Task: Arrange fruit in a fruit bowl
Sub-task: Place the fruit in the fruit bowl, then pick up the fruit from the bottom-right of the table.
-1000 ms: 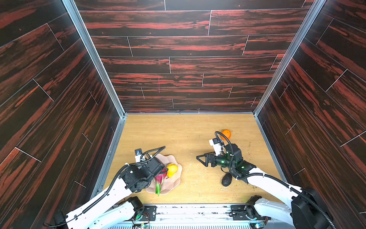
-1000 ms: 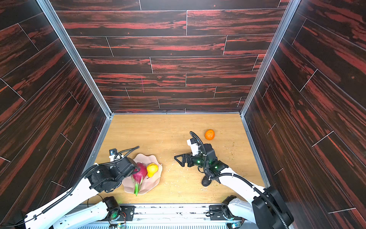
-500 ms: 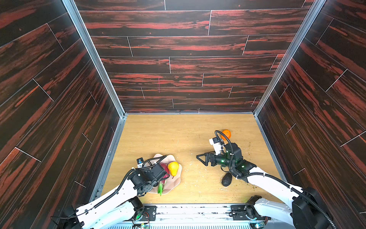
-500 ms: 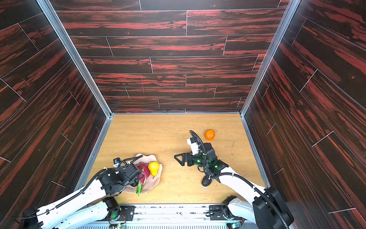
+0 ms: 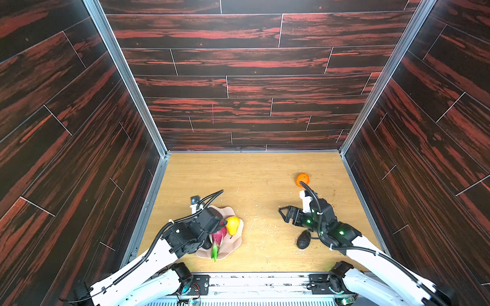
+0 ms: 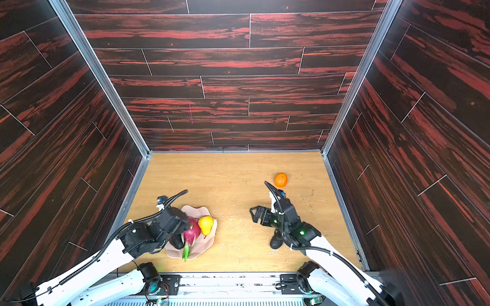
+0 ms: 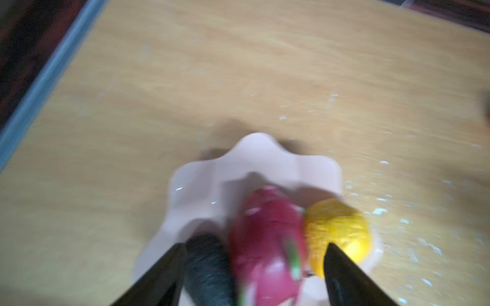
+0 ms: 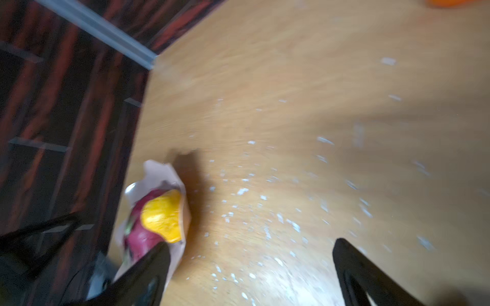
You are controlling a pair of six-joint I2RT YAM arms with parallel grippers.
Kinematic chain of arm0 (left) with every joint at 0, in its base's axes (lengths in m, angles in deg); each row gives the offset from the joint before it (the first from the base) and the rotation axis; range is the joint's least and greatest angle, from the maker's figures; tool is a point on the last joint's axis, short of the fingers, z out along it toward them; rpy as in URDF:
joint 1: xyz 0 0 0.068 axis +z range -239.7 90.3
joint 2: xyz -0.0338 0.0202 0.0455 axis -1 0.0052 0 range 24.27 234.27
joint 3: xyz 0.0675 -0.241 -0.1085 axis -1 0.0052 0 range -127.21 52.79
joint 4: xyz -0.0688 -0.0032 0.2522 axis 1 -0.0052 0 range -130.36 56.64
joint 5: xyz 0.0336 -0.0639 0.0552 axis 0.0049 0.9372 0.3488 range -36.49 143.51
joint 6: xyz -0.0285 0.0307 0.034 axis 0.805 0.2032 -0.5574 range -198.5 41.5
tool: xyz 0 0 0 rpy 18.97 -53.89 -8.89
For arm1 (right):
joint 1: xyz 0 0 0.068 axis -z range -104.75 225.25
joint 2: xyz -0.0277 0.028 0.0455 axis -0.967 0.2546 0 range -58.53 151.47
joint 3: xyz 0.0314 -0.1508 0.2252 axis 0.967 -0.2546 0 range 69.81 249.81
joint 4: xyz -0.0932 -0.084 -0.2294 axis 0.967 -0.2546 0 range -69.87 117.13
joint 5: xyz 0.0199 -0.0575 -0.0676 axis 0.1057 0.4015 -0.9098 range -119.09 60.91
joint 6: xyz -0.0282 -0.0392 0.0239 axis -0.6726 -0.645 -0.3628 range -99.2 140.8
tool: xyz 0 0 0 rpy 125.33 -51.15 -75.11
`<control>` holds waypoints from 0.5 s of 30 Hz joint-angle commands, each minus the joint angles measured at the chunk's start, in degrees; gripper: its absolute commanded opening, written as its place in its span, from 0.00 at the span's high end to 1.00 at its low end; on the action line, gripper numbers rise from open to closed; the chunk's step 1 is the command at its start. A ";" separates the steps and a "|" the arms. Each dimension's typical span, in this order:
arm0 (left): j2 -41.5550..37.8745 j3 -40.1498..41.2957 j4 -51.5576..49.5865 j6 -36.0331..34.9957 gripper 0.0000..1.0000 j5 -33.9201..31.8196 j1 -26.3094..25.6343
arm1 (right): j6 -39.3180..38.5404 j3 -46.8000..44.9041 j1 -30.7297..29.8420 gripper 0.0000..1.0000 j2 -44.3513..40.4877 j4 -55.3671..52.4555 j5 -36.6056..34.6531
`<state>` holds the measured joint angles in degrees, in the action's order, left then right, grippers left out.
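Kid: What is happening?
Friend: The left end effector (image 7: 254, 246) is hanging wide open over the fruit bowl (image 5: 225, 212), where an avocado (image 7: 209, 265), dragon fruit (image 7: 265, 238) and pear (image 7: 336, 233) are lying.
Kid: Next?
Friend: I think the right end effector (image 8: 252, 243), open and empty, should be reaching for the orange (image 5: 302, 179) or the other avocado (image 5: 303, 239) on the tabletop (image 5: 252, 180). Wrist views are looking blurry.
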<state>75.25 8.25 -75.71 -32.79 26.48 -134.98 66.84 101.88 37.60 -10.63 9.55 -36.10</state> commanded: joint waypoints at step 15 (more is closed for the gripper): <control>18.33 -8.95 26.42 -27.44 0.01 28.37 -6.06 | 39.86 4.45 -23.44 0.03 5.92 -44.89 -27.40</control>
<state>94.72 -1.34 -51.45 -57.60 52.64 -141.10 101.04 108.00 14.48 -2.98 -32.03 -62.26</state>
